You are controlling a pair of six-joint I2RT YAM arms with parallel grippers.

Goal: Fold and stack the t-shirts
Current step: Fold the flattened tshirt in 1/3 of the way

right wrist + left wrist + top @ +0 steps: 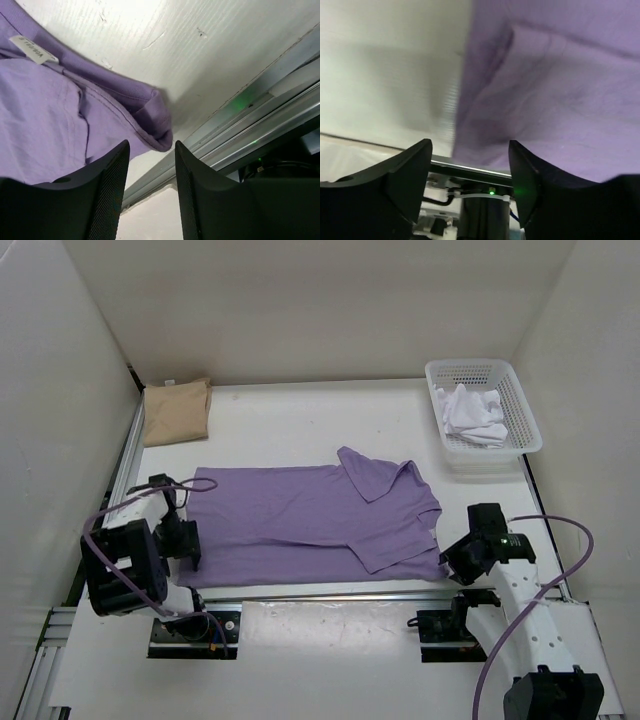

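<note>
In the top view's upper left, the folded tan shirt (176, 412) lies against the wall. The left gripper (470, 150), jaws apart and empty, stands at the left edge of the lavender shirt (290, 515), which is spread across mid-frame with the table (280, 420) showing behind it. At the shirt's lower right corner the right gripper (151, 150) also gapes empty. In the upper right, the basket (525, 420) holds the white shirt (475, 415).

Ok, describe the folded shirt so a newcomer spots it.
Look to the table's far left corner. The tan shirt lies there, folded small. The purple shirt is spread out mid-table; the white shirt sits crumpled in the basket.
</note>
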